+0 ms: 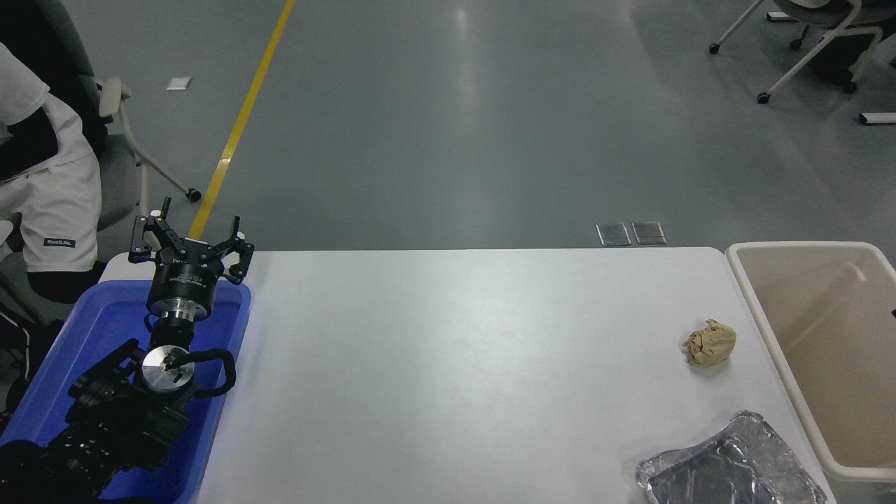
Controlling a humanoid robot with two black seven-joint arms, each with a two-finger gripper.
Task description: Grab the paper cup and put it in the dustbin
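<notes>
Paper cup, and it is nowhere in sight right now: not on the counter, not in the part of the dustbin that shows. If it went into the bin, it lies where this view cannot reach, so whether the drop is complete stays a guess.

Taking the dustbin as our marker and starting farthest left of it: a person in white sits on a chair beyond the counter's far corner. Just inside that corner, the blue tray sits well apart from the bin, and the left arm is parked over it, the left gripper aimed away from the camera with its fingers spread and nothing between them. That looks like a resting pose, kept clear of the working side.

Moving toward the bin, a wide stretch of bare counter, then the crumpled tan paper ball near the bin's left wall, not touching it. Closer to the camera, the crinkled foil tray sits near the bin's near corner.

Finally the dustbin itself, hard against the counter's right end, mouth open, handy for a drop from that side. The right arm is out of view. Nothing blocks the bin's rim.
</notes>
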